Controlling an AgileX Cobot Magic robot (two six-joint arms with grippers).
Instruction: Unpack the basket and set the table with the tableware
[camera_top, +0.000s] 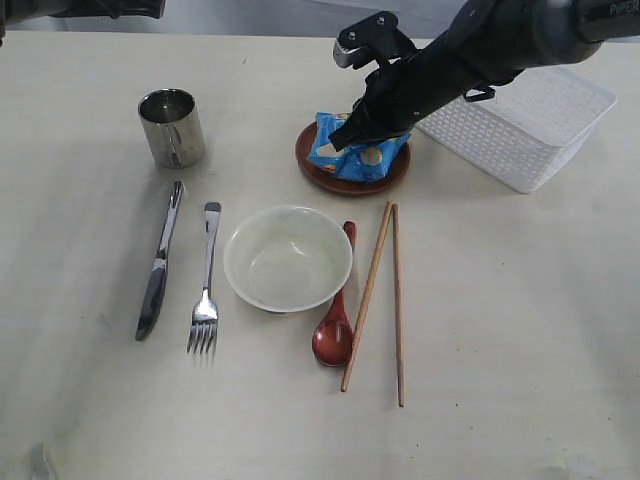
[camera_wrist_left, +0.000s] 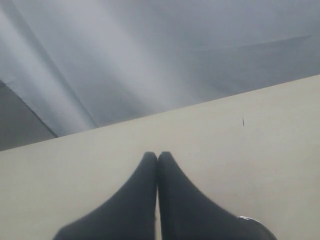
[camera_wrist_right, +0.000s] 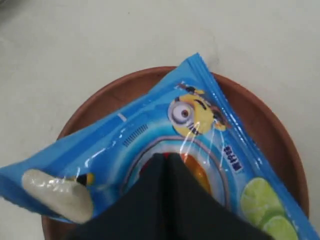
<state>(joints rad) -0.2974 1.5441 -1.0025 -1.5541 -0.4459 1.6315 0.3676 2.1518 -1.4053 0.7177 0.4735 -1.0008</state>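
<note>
The right tool (camera_wrist_right: 165, 159), fully closed and empty, stood at the packet (camera_top: 368, 158) on the plate (camera_top: 312, 170), upper middle; the left tool (camera_wrist_left: 157, 157) was closed and empty too. The setting seemed complete; next, lift away without dragging the packet.

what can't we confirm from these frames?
- Right fingers on the snack packet: pinching or just pressing? The contact is hidden by the fingers in the right wrist view and by the arm in the exterior view.
- Basket: inside partly covered by the arm, exterior view.
- Left gripper: cut off by the exterior view's top edge.
- Cup: only a rim sliver at the left wrist view's edge.
</note>
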